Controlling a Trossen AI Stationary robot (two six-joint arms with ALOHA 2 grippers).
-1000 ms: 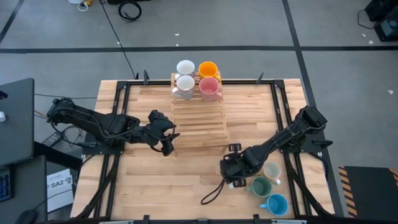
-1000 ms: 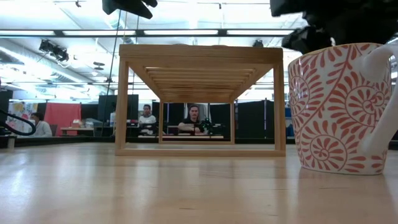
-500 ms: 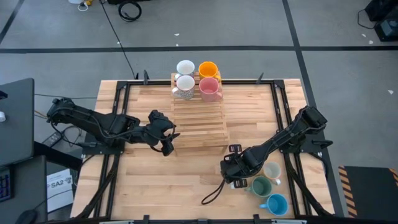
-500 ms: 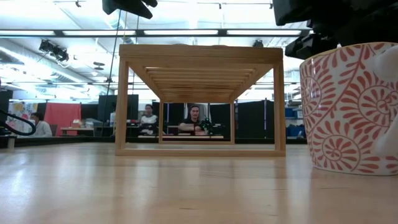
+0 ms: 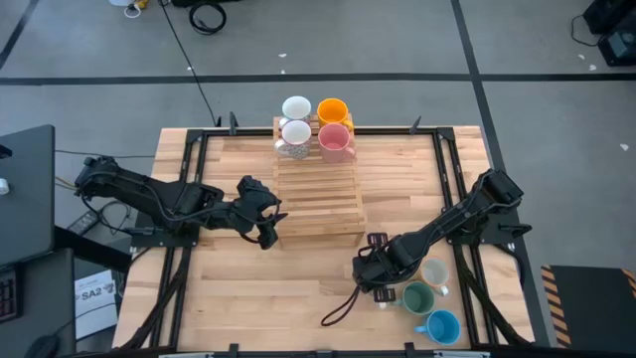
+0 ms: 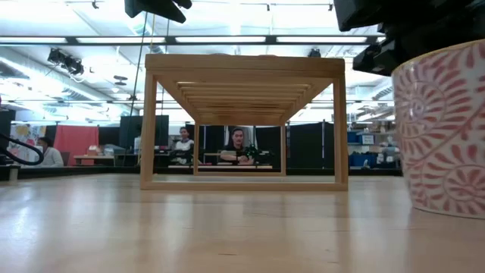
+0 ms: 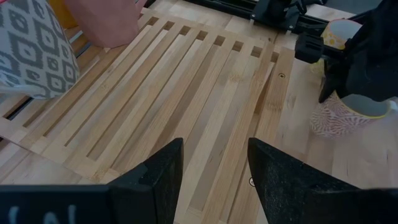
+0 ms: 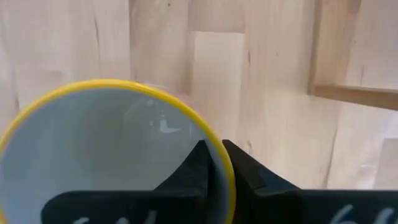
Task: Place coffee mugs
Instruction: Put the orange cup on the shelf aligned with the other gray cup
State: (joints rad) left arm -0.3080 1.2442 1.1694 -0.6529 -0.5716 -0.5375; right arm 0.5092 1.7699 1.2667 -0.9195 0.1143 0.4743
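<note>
High view: green mug point(image 5: 417, 296), blue mug point(image 5: 442, 326) beside right gripper point(image 5: 372, 281).

Room, as we see it. Floor point(image 5: 397, 40): grey, crossed by dark tape lines, with a coiled black cable point(image 5: 208, 16) lying on it. Tabletop point(image 5: 248, 288): pale wood planks in a black metal frame. Ceiling: long fluorescent strip lights point(image 6: 227, 39) in rows. Far background: dark partition panels point(image 6: 311, 144), a red panel point(image 6: 76, 140), and desks where we count several seated people point(image 6: 236, 144). Beside the tabletop: a dark monitor point(image 5: 25, 194).
</note>
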